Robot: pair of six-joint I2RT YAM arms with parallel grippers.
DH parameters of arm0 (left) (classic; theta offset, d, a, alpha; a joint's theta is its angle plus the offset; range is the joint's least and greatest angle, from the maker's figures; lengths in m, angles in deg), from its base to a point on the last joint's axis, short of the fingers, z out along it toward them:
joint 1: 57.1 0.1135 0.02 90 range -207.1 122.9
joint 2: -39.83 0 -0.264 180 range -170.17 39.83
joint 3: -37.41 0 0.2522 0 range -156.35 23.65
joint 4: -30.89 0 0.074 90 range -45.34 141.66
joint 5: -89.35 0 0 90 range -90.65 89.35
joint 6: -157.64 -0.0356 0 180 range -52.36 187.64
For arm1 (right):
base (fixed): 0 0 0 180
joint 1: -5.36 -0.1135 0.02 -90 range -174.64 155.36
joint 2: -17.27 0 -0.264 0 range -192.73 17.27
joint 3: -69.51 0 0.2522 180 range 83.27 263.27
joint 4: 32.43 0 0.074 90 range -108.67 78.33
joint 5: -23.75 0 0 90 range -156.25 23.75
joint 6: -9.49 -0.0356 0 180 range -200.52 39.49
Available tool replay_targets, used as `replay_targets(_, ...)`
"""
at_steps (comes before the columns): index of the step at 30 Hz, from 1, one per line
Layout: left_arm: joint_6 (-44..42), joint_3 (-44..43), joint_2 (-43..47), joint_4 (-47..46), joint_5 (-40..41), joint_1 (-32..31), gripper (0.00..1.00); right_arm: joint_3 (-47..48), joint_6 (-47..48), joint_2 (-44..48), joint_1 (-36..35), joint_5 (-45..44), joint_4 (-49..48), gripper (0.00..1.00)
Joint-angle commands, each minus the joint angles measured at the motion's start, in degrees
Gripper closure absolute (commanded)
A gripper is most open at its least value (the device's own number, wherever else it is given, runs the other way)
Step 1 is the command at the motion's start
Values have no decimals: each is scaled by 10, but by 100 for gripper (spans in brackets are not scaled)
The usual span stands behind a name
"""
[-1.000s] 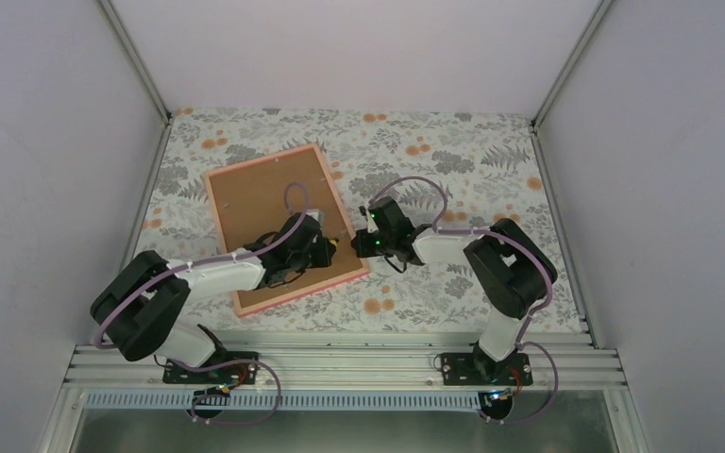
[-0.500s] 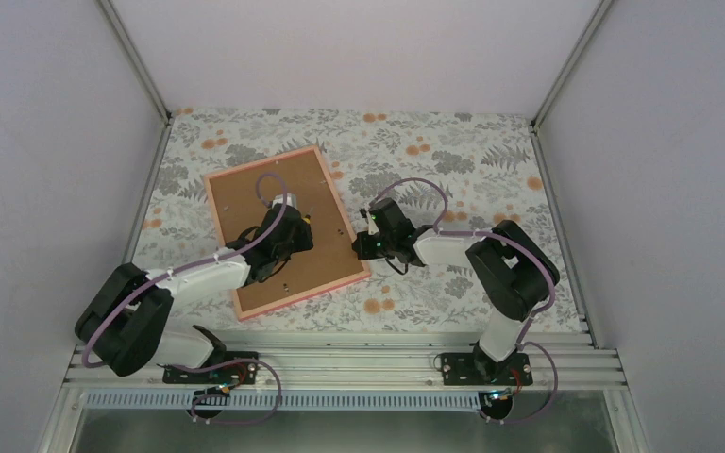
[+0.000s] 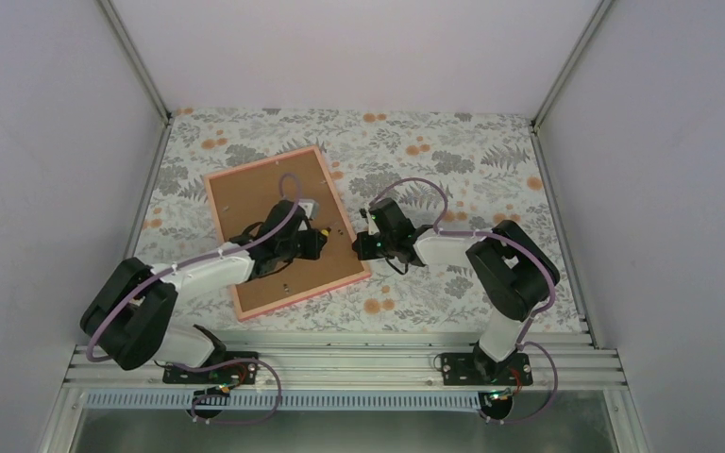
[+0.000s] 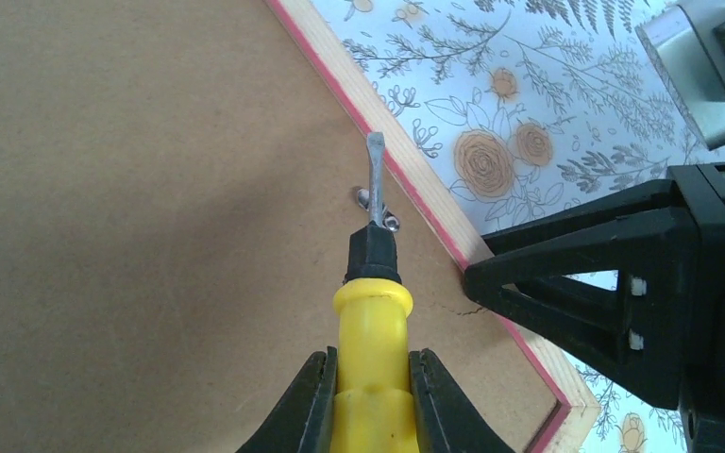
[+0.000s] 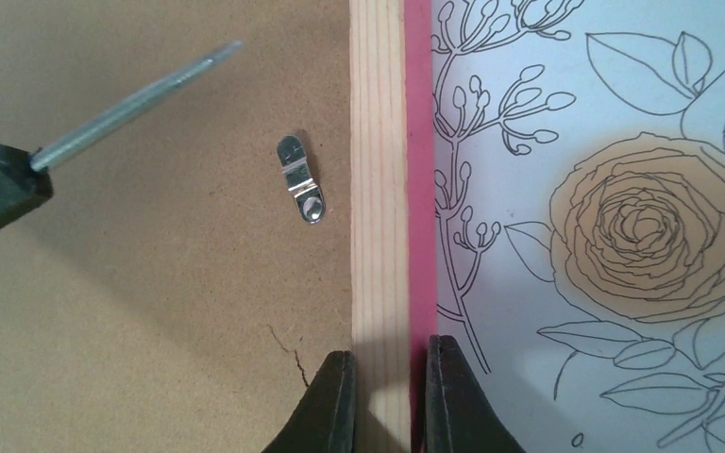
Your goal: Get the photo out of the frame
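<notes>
Two grips: left fingers (image 4: pixel 307 408) clamp screwdriver (image 4: pixel 372 311), right fingers (image 5: pixel 336 406) pinch frame (image 5: pixel 378 189) edge

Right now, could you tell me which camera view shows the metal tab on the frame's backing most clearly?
The right wrist view: the metal tab lies unobstructed on the backing, next to the frame. In the left wrist view the screwdriver partly covers it. The top view shows it too small to make out.

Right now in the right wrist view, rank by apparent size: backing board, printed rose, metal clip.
1. backing board (cropped by the view's edge)
2. printed rose
3. metal clip
</notes>
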Motion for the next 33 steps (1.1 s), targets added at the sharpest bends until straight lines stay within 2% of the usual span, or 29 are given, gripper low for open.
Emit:
replay_targets(1, -49, -40, -24, 29, -30, -1, 98, -5, 5, -7, -10, 32, 57, 96)
replay_targets(10, -57, -63, -58, 54, -28, -1, 98, -4, 6, -7, -10, 30, 60, 96)
replay_targets(33, -79, -66, -50, 109, -32, -3, 98, -4, 6, -10, -10, 33, 59, 96)
